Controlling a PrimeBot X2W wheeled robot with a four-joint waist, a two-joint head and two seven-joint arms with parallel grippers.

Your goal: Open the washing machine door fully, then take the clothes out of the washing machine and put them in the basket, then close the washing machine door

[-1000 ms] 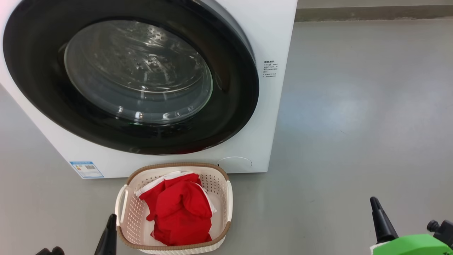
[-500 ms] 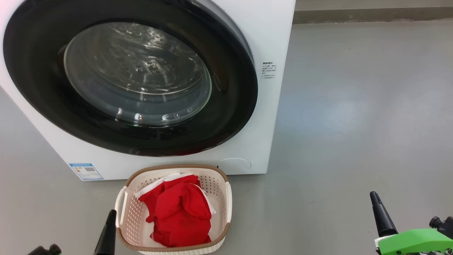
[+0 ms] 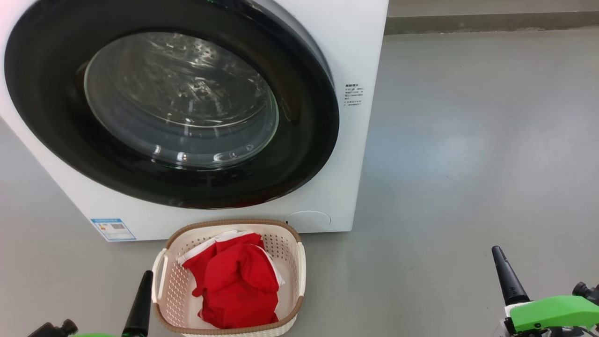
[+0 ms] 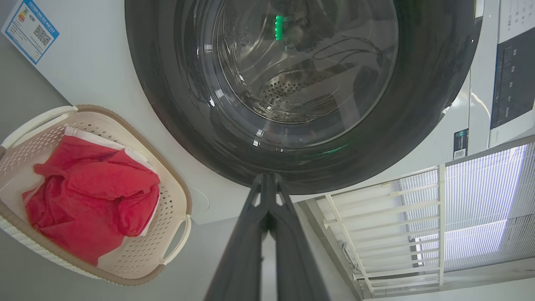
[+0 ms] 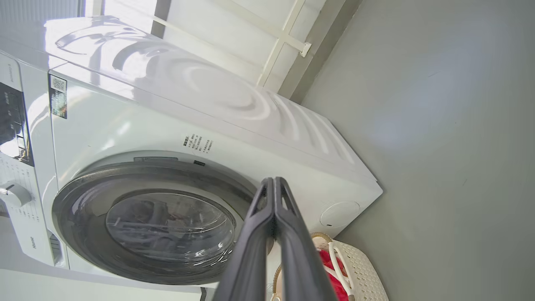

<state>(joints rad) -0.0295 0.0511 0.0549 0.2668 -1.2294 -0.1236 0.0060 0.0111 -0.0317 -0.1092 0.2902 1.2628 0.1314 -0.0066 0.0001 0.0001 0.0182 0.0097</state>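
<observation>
The washing machine (image 3: 355, 56) (image 5: 234, 125) stands with its door (image 3: 173, 100) (image 4: 301, 83) (image 5: 167, 225) shut flat against the front; the steel drum shows dimly through the glass. On the floor before it sits the basket (image 3: 299, 262) (image 4: 175, 196) (image 5: 359, 267), and the red clothes (image 3: 234, 281) (image 4: 87, 192) lie bunched inside. My left gripper (image 3: 140, 304) (image 4: 268, 184) is shut and empty, low beside the basket's left handle. My right gripper (image 3: 505, 276) (image 5: 273, 188) is shut and empty, far right of the basket above bare floor.
Grey floor (image 3: 468, 164) stretches to the right of the machine as far as a wall base (image 3: 491, 21). A white framed wall (image 4: 418, 217) stands behind the machine. A blue label (image 3: 113, 228) sits at the machine's lower left corner.
The head view has shifted slightly, so machine and basket sit a little lower. Both grippers rose a bit in the picture; the right one's green mount shows more.
</observation>
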